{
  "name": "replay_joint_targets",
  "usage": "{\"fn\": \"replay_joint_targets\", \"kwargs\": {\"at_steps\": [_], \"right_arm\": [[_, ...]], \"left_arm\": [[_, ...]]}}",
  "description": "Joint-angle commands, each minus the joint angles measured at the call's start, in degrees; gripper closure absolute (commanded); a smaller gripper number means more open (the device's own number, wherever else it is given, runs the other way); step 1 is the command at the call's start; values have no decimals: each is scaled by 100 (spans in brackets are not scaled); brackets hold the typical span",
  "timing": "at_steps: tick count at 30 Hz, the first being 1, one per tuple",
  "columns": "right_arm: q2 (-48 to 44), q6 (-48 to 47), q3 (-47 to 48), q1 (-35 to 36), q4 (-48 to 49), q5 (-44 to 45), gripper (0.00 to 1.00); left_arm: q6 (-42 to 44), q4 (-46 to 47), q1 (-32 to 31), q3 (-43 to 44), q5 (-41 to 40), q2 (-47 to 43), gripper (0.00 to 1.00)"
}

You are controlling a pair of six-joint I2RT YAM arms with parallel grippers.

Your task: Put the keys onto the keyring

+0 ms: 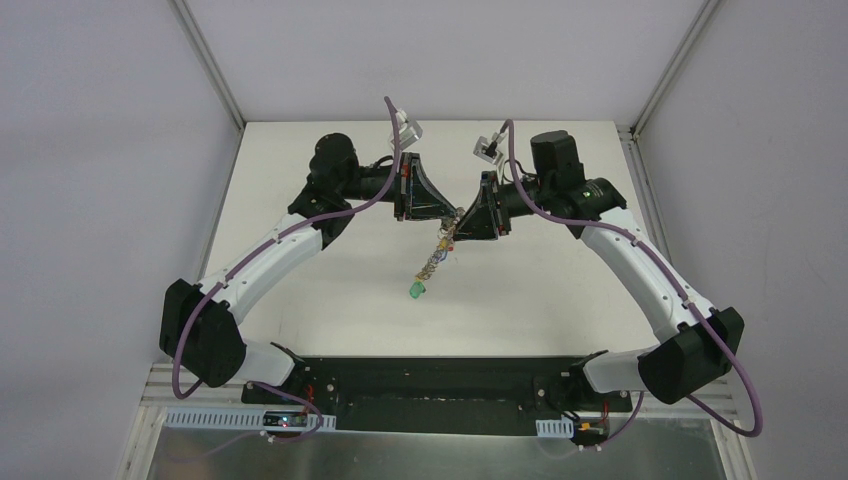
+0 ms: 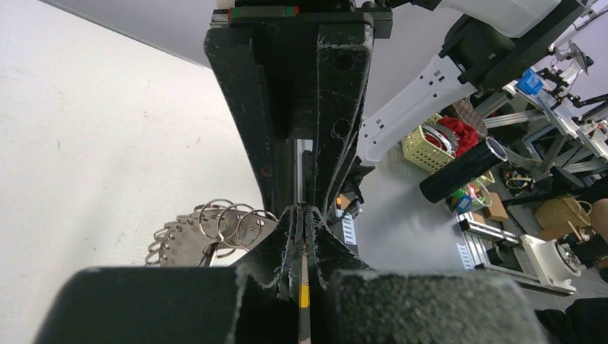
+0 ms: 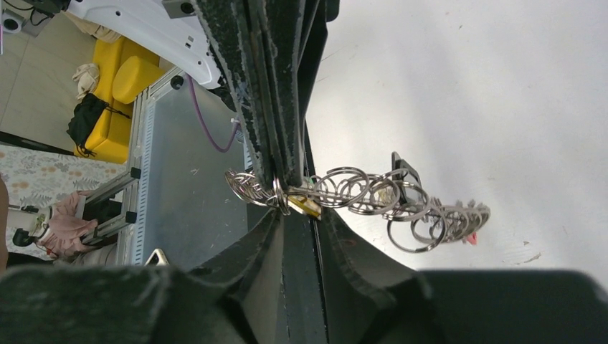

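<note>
Silver loops of the keyring [image 3: 358,193] hung off the surface [image 1: 540,290] at both arms' jaws: right partly open at its top ring, left pinching a yellow key [image 2: 303,290] beside it. Pulling apart could tear the left hold loose.

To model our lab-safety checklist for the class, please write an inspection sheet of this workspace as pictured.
Surface: white table, plain.
Job's things: keyring, fringed with wire loops, trails from the meeting grippers; green key at its far end.
Clutter: nothing seen on the table.
Grippers: left gripper shut on what looks like a yellow key; right gripper partly open at the keyring.
Cables: purple cables run along both arms.
Surroundings: white walls; a basket and yellow seat beyond the table.
</note>
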Motion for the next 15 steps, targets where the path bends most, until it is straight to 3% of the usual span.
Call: {"fn": "replay_joint_targets", "kwargs": {"at_steps": [1,5,15], "right_arm": [[-160,-113,95,12,31,65,67],[-170,-132,45,12,39,97,61],[-107,-115,-138,9,153,70,66]], "left_arm": [[-135,502,16,21,-18,-104,100],[-228,602,16,25,-36,-91,100],[-522,968,28,-31,8,-82,100]]}}
